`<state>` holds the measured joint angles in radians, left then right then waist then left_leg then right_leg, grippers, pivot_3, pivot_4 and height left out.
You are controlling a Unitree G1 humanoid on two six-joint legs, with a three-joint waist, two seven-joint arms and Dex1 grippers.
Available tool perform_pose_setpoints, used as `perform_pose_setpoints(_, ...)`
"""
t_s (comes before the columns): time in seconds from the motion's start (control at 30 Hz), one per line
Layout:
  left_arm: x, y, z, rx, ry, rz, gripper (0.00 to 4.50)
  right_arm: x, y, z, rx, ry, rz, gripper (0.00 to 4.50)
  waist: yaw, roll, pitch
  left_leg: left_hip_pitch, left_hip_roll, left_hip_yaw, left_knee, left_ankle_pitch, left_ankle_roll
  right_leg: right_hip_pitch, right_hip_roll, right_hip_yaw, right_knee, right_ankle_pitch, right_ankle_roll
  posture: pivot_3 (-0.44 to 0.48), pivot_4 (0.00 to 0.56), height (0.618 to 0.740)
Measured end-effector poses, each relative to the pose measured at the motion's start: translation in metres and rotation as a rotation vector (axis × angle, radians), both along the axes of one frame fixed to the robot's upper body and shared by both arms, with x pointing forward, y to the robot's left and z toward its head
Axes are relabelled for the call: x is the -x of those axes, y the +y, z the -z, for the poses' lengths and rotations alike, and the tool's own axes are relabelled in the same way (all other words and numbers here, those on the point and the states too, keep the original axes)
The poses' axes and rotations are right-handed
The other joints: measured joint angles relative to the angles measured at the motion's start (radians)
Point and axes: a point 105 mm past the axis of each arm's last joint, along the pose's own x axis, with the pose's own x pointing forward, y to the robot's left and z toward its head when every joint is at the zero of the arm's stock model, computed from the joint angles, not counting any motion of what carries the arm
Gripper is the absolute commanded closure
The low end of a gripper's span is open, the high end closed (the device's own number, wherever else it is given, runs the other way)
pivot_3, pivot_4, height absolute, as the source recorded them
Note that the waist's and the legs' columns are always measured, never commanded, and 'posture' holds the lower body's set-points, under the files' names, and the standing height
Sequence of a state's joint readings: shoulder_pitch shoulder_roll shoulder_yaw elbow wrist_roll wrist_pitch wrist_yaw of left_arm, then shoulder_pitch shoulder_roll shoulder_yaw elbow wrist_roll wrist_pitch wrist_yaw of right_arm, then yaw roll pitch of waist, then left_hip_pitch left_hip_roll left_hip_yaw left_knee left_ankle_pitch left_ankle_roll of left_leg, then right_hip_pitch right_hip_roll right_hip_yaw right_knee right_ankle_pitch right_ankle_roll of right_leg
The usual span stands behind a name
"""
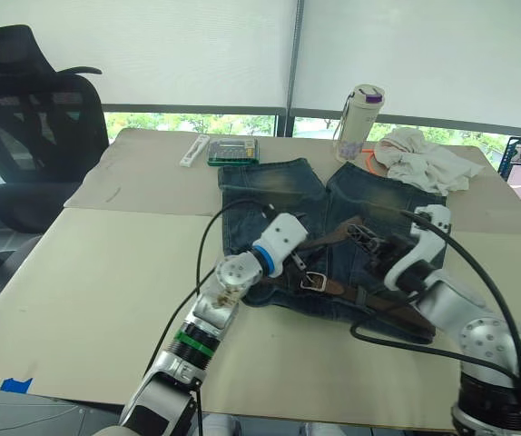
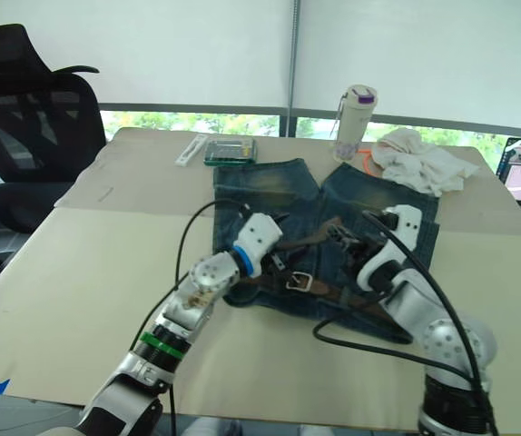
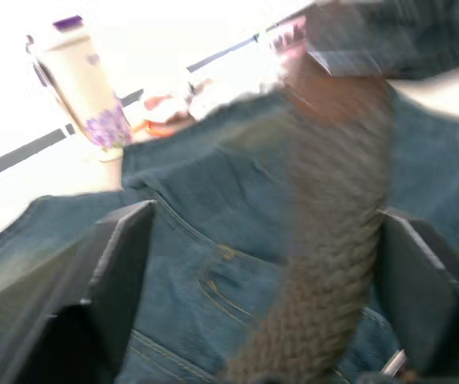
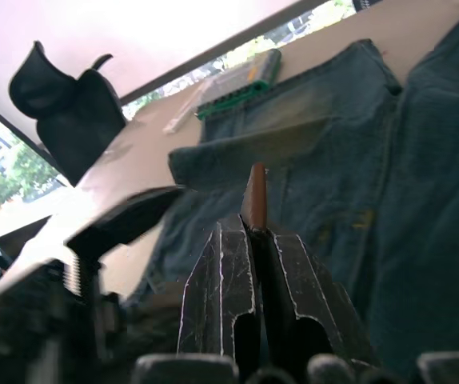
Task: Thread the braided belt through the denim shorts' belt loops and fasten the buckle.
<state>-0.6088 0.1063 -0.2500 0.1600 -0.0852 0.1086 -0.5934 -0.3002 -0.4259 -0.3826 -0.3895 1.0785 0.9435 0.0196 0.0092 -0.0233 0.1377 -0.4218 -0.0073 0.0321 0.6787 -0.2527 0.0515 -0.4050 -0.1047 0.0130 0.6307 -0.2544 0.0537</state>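
Your right pincer [image 4: 255,240] is clamped on the tip of the braided belt [image 1: 338,238], lifted above the denim shorts [image 1: 270,186] on the counter [image 1: 88,282]. Your left pincer [image 3: 261,264] stands spread wide, the strap running between its fingers [image 3: 121,264]. The buckle [image 1: 313,282] lies on the waistband, between both pincers.

No readable text, label, brand or number shows on anything; the bottle [image 1: 360,119] carries just a purple flower print.
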Motion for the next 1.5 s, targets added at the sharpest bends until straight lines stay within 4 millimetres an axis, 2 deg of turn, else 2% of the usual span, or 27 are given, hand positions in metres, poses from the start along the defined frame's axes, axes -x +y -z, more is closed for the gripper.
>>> perform_pose_setpoints(0.13, 0.004, 0.024, -0.009, 0.106, 0.117, 0.047, 0.43, 0.001, -0.03, 0.011, 0.057, 0.081, 0.056, 4.5, 0.0, 0.0, 0.0, 0.0, 0.0, 0.0, 0.001, 0.0, 0.0, 0.0, 0.001, 0.0, 0.0, 0.0, 0.0, 0.0, 0.15, 0.74)
perform_pose_setpoints(0.2, -0.008, 0.041, -0.017, 0.188, 0.151, -0.023, 0.43, 0.004, -0.039, 0.02, 0.092, 0.127, 0.056, 4.5, 0.003, 0.0, 0.0, 0.0, 0.0, 0.0, 0.002, 0.0, 0.0, 0.0, 0.001, 0.0, -0.001, 0.0, 0.0, 0.0, 0.15, 0.74)
perform_pose_setpoints(0.33, -0.041, 0.08, -0.036, 0.273, 0.165, -0.206, 0.43, 0.012, -0.053, 0.023, 0.154, 0.162, 0.047, 4.5, 0.002, 0.0, 0.0, 0.0, 0.0, 0.0, 0.003, 0.0, 0.0, 0.001, 0.001, 0.0, -0.001, 0.0, 0.0, 0.0, 0.15, 0.74)
perform_pose_setpoints(0.37, -0.046, 0.088, -0.038, 0.274, 0.164, -0.239, 0.43, 0.014, -0.055, 0.022, 0.165, 0.162, 0.04, 4.5, 0.001, 0.0, 0.0, 0.001, 0.0, 0.0, 0.002, 0.0, 0.001, 0.001, 0.001, 0.0, 0.0, 0.0, 0.0, 0.0, 0.15, 0.74)
perform_pose_setpoints(0.43, -0.047, 0.092, -0.032, 0.245, 0.174, -0.246, 0.43, 0.017, -0.057, 0.023, 0.183, 0.17, 0.026, 4.5, 0.0, 0.0, 0.0, 0.0, 0.0, 0.0, 0.002, 0.0, 0.001, 0.001, 0.002, 0.0, 0.001, 0.0, 0.0, 0.0, 0.15, 0.74)
perform_pose_setpoints(0.6, -0.031, 0.063, 0.012, 0.068, 0.247, -0.131, 0.43, 0.024, -0.049, 0.019, 0.271, 0.154, -0.063, 4.5, 0.004, 0.0, 0.0, 0.0, -0.001, 0.0, 0.003, 0.0, 0.001, 0.002, 0.001, 0.001, 0.0, 0.001, 0.002, 0.0, 0.15, 0.74)
perform_pose_setpoints(0.63, -0.027, 0.057, 0.018, 0.058, 0.263, -0.105, 0.99, 0.025, -0.048, 0.017, 0.278, 0.148, -0.075, 4.5, 0.004, 0.0, 0.0, 0.0, 0.0, 0.0, 0.003, 0.0, 0.001, 0.002, 0.001, 0.001, 0.0, 0.001, 0.002, 0.0, 0.15, 0.74)
perform_pose_setpoints(0.8, -0.017, 0.035, 0.024, 0.056, 0.287, -0.009, 2.6, 0.03, -0.046, 0.011, 0.32, 0.132, -0.123, 4.5, 0.003, 0.0, 0.0, 0.0, 0.0, 0.0, 0.003, 0.0, 0.001, 0.002, 0.001, 0.001, -0.001, 0.001, 0.002, 0.0, 0.15, 0.74)
perform_pose_setpoints(1.0, -0.013, 0.012, 0.05, 0.017, 0.36, 0.073, 4.44, 0.035, -0.047, 0.011, 0.35, 0.149, -0.158, 4.5, 0.005, 0.0, 0.0, 0.0, -0.001, 0.0, 0.004, 0.0, 0.001, 0.002, 0.001, 0.001, -0.001, 0.001, 0.002, 0.0, 0.15, 0.74)
perform_pose_setpoints(1.33, -0.006, -0.011, 0.056, 0.01, 0.367, 0.152, 4.44, 0.038, -0.053, 0.01, 0.354, 0.15, -0.142, 4.5, 0.005, 0.0, 0.0, 0.0, -0.001, 0.0, 0.004, 0.0, 0.001, 0.002, 0.001, 0.001, -0.001, 0.001, 0.002, 0.0, 0.15, 0.74)
perform_pose_setpoints(1.5, -0.003, -0.012, 0.057, 0.005, 0.363, 0.173, 4.44, 0.041, -0.055, 0.013, 0.357, 0.165, -0.138, 4.5, 0.004, 0.0, 0.0, 0.0, -0.001, 0.0, 0.004, 0.0, 0.001, 0.002, 0.0, 0.001, -0.001, 0.001, 0.002, 0.0, 0.15, 0.74)
